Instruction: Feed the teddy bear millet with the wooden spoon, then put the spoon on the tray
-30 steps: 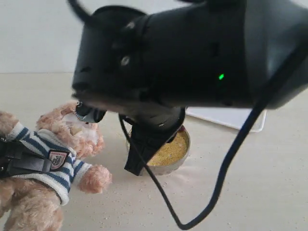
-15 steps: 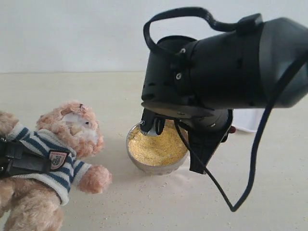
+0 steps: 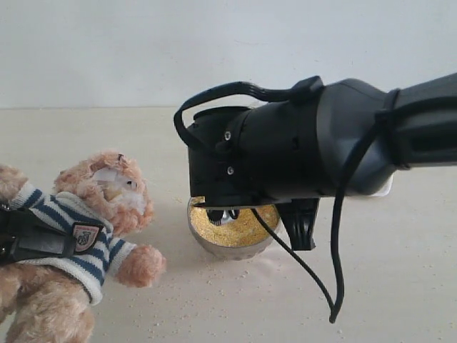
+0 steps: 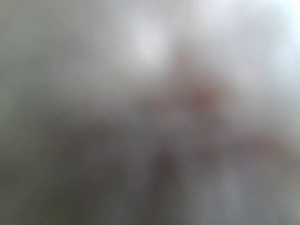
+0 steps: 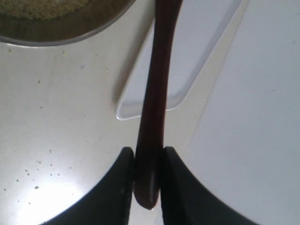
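Fingers (image 5: 117,187) of the right gripper (image 5: 149,154) were clenched on the handle end of the slim dark reddish-brown wooden spoon (image 5: 157,79), which ran out from them over a corner of the flat white rectangular tray (image 5: 201,56). Beyond, beside the shaft, golden-yellow millet (image 5: 42,7) lay in a round shiny metal bowl (image 5: 70,37). Farther off, the left gripper (image 3: 32,239) clasped the fluffy pinkish-tan teddy bear (image 3: 107,193) across its striped shirt.
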`<state>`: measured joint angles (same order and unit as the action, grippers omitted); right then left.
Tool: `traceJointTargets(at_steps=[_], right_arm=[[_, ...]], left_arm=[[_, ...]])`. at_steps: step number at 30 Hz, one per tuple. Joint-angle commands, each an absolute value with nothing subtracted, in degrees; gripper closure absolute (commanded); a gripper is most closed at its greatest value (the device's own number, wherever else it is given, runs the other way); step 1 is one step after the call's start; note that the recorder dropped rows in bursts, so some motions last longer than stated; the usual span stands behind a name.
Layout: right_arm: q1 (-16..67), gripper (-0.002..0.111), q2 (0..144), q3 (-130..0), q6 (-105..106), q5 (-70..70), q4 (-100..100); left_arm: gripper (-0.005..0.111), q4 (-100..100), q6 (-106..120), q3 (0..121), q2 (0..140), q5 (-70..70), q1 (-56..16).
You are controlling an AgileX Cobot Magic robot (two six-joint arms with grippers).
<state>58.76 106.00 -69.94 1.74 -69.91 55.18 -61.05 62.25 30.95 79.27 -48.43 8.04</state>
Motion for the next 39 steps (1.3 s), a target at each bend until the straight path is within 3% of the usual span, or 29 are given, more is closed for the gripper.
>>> traceJointTargets(at_steps=[1,39], right_arm=[[58.84,0.099,105.98,-69.82,3.09,-69.96,57.02],[59.30,0.099,113.82,-69.82,3.17,-69.96,56.38]], left_arm=[[0.101,-61.87,62.63,30.96,79.40,-49.06,8.11],[0.101,-61.87,62.63,30.96,79.40,-49.06,8.11]])
